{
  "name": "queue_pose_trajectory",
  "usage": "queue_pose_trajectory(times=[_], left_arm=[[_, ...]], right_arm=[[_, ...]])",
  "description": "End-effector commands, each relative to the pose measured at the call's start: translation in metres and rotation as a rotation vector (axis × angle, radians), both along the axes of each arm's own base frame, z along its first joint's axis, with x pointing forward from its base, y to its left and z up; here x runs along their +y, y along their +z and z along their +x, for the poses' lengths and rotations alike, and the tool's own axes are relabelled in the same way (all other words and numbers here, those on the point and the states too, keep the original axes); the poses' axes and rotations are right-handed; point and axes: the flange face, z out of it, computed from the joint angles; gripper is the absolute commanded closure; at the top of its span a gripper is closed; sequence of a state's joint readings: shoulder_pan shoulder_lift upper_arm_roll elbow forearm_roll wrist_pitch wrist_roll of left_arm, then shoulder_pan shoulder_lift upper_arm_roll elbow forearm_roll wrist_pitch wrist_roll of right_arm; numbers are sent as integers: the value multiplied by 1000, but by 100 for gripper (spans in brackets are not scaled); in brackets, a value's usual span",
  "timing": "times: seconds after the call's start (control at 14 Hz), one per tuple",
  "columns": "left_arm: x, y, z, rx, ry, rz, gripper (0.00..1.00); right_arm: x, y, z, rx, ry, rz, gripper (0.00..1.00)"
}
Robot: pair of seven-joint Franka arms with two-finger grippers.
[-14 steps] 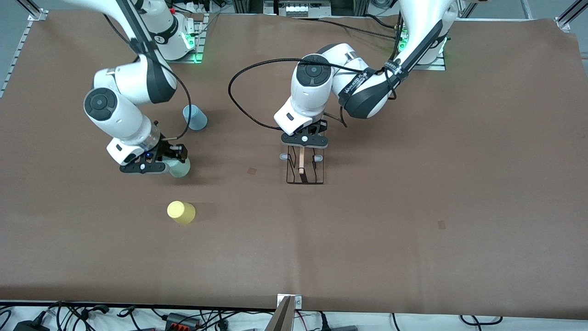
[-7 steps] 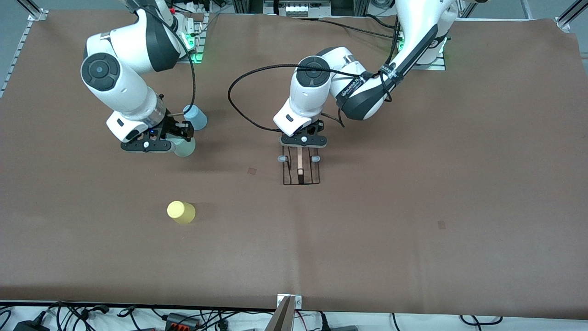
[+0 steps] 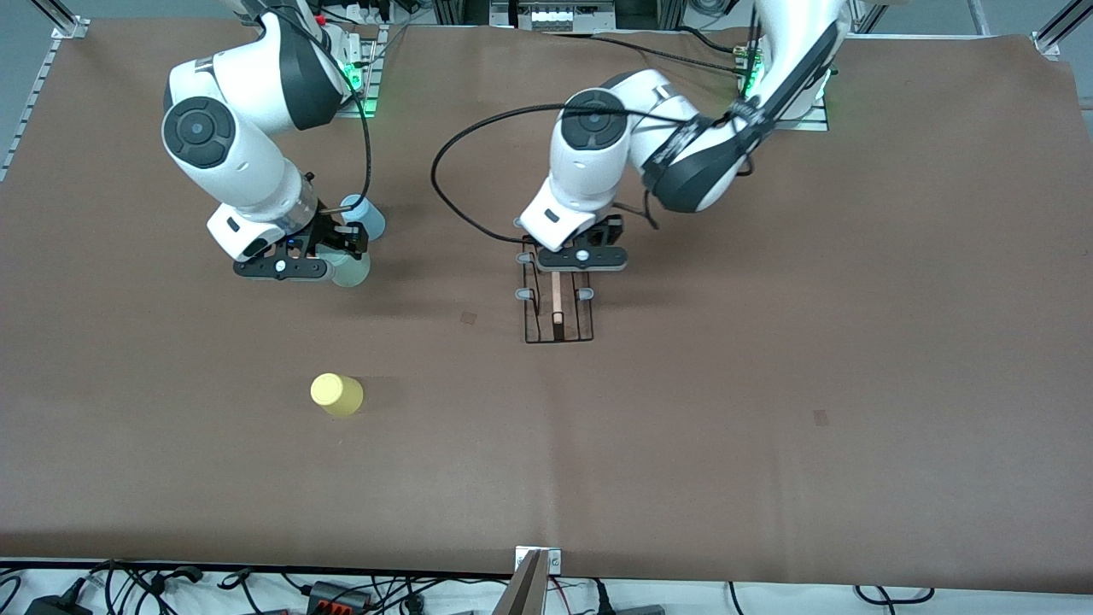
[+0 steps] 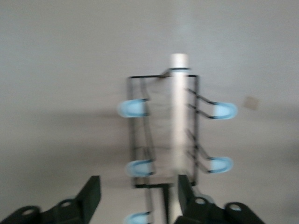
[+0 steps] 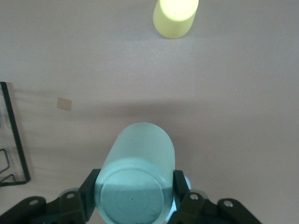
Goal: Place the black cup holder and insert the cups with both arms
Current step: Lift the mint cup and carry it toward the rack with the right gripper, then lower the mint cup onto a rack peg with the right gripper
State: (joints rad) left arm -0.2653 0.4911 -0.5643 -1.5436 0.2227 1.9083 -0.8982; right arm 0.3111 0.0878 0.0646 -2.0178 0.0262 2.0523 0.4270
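Since a second ago: rack set down flat and let go, pale green cup lifted off the surface. Left gripper [image 3: 581, 257] now over the end of the black cup holder [image 3: 558, 309] nearest the arm bases, jaws released and standing clear of the wooden handle [image 4: 178, 116] — rack resting mid-surface on its own. Right gripper [image 3: 295, 267] clenched on the pale green cup [image 5: 136, 179], carried above the surface just beside the light blue cup [image 3: 365, 215]; yellow cup [image 3: 336, 394] nearer the front camera, untouched.

For the step in hand: raise the left arm straight up to avoid snagging pegs [image 4: 132, 108], then clear out. Bring the green cup across mouth-down, line up over one peg, lower slowly — likely risk is nudging the light wire rack.
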Motion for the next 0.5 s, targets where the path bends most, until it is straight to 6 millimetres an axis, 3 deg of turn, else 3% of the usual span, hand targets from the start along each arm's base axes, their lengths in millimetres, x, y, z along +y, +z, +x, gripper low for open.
queue_pose_trajectory(times=[0.0, 0.29, 0.43], left_arm=[[46, 45, 15, 34, -96, 96, 0], [125, 87, 57, 117, -227, 116, 0], [171, 104, 75, 107, -269, 104, 0]], right_arm=[[65, 11, -17, 4, -70, 46, 90], [181, 20, -48, -14, -202, 67, 90], [232, 10, -64, -18, -256, 61, 90]])
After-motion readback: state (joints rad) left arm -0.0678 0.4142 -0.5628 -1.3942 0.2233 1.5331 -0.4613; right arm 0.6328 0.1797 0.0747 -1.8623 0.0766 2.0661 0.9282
